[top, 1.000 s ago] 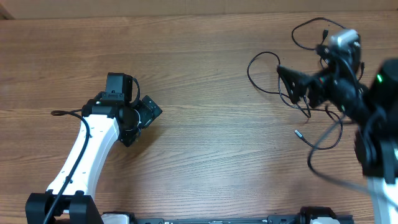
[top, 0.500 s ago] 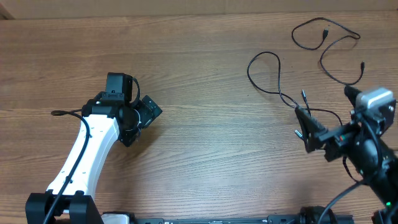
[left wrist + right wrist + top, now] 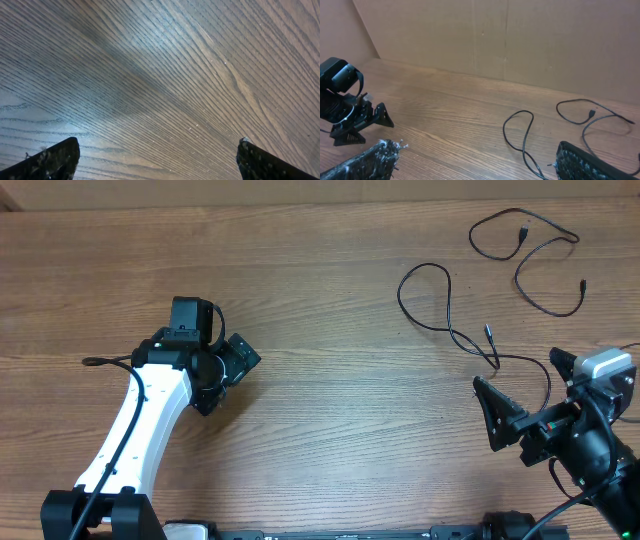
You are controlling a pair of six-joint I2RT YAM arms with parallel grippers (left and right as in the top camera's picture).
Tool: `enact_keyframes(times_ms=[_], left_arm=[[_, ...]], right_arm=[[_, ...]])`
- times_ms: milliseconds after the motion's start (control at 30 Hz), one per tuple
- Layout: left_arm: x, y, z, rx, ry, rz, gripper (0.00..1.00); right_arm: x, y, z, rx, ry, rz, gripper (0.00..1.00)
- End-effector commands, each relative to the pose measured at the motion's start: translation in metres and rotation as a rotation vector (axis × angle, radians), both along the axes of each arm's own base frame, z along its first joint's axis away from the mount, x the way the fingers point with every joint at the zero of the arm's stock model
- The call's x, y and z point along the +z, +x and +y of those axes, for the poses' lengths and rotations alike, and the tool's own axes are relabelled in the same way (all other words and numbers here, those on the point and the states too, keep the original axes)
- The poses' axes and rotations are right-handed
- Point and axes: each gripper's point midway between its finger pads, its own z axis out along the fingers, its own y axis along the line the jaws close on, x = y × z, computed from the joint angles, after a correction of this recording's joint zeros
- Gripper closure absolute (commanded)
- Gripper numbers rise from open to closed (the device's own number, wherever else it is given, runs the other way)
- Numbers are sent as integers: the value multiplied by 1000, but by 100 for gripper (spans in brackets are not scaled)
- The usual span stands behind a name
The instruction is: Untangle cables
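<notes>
Right gripper (image 3: 517, 376), overhead view: the two fingers stand wide apart and clamp nothing. It sits at the near right edge of the wooden table (image 3: 330, 450), opening toward the far side. In the right wrist view the same gripper (image 3: 477, 165) shows both dark fingers (image 3: 367, 162) at the bottom corners, with wood and a black cord between them.

The cables lie on the right half of the table as three thin black cords, one partly hidden at the right edge. The nearer cord (image 3: 425, 266) forms a tall loop beyond and to the left of the right gripper. From there it runs toward the gripper past a small metallic plug tip (image 3: 488, 331), and its tail curves below the space between the open fingers. Whether the tail touches either finger cannot be told. In the right wrist view this cord (image 3: 519, 112) descends to the lower edge, just left of the right-hand finger. The farther cord (image 3: 517, 275) lies at the far right corner, apart from the nearer one and well beyond the gripper; it also appears in the right wrist view (image 3: 580, 100), in front of a cardboard wall (image 3: 520, 40).

Left gripper (image 3: 230, 372), overhead view: on the left half of the table, well apart from the cords. Its wrist view (image 3: 157, 160) shows the fingers spread wide over bare wood grain, holding nothing.
</notes>
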Motion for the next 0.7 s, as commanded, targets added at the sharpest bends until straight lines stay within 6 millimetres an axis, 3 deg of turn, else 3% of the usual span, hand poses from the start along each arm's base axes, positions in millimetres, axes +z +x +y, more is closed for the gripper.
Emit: enact_keyframes(times_ms=[0, 400, 667], left_arm=[[1, 4, 1, -10, 12, -6, 0], [1, 4, 1, -10, 12, -6, 0], [1, 4, 1, -10, 12, -6, 0]], right_arm=[[5, -4, 2, 7, 10, -13, 0], [-33, -21, 9, 42, 8, 164, 0], [-35, -22, 9, 42, 8, 173, 0]])
